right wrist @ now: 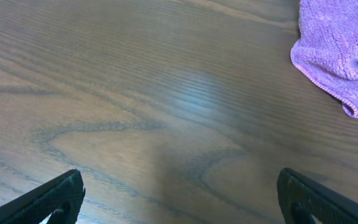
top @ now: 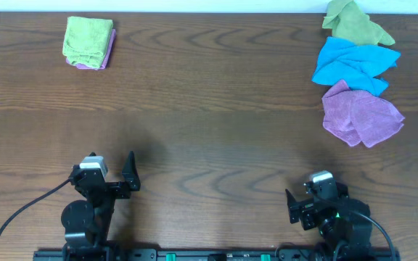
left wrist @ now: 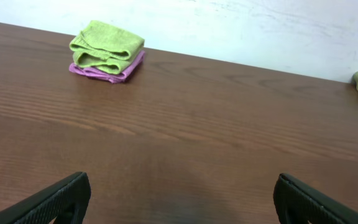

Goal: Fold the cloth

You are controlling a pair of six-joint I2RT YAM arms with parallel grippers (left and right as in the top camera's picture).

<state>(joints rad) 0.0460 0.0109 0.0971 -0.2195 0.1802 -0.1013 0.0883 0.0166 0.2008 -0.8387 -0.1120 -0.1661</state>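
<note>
The cloth lies crumpled at 3 o'clock on the desk, last in a row of three. A blue cloth sits just past it toward 12 and touches its far edge, and an olive cloth lies beyond that. Seen from the right wrist, one rounded fold shows at 2 o'clock, well clear of the fingers.

The left tool and right tool both gape wide and hold nothing. They are parked near the 6 o'clock edge, with bare wood under each.

Nothing of the fold is done, and the cloth first needs spreading flat. The risks, as I judge them:

- A pinch near the 12 o'clock edge may catch the blue cloth too, since the two touch.
- The cloth is bunched, so a grab into the heap may take several layers and lift a lump instead of a corner.
- The left tool is well apart from the cloth, so a two-handed spread means a long reach across the desk.
- At 10 o'clock a lime cloth rests on a folded lilac one, which could be mistaken for the target.
</note>
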